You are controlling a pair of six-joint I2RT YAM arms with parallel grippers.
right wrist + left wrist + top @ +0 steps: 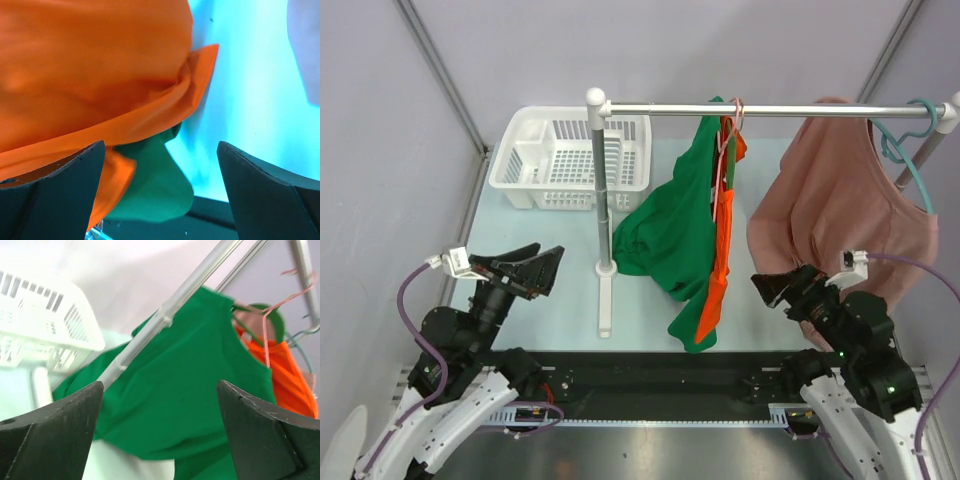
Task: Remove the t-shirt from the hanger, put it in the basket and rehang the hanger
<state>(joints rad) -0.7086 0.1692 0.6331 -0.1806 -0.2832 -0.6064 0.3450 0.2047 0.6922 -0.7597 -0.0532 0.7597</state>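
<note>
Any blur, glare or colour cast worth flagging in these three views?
Top external: sharp, evenly lit, soft shadows, white plastic slotted basket crisp. Left wrist: soft throughout, green fabric t-shirt and silver metal rail smeared, background washed out. Right wrist: orange fabric t-shirt too close, out of focus; pale tabletop shows a strong cyan cast.

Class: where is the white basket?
In the overhead view the white basket sits at the far left of the table, beside the rack's post, left of the green shirt.
</note>
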